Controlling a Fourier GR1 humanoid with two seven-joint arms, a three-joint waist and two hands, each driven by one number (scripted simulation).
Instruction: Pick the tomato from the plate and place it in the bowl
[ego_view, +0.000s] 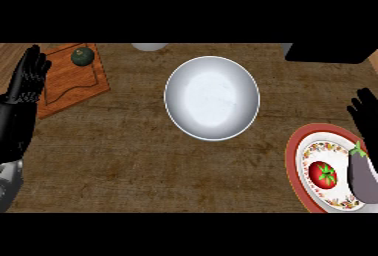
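Tomato: I am seeing the small red round tomato (322, 173) with its green stalk sitting on the red-rimmed patterned plate (297, 150), at the lower right of the brown wooden surface (148, 165).
Right hand: my black right hand (364, 111) is hanging just above the plate, apart from the tomato, fingers straight and holding nothing.
Left hand: my black left hand (28, 75) is resting spread at the left edge.
Bowl: the white round bowl (212, 97) is lying mid-surface, up and left of the tomato.
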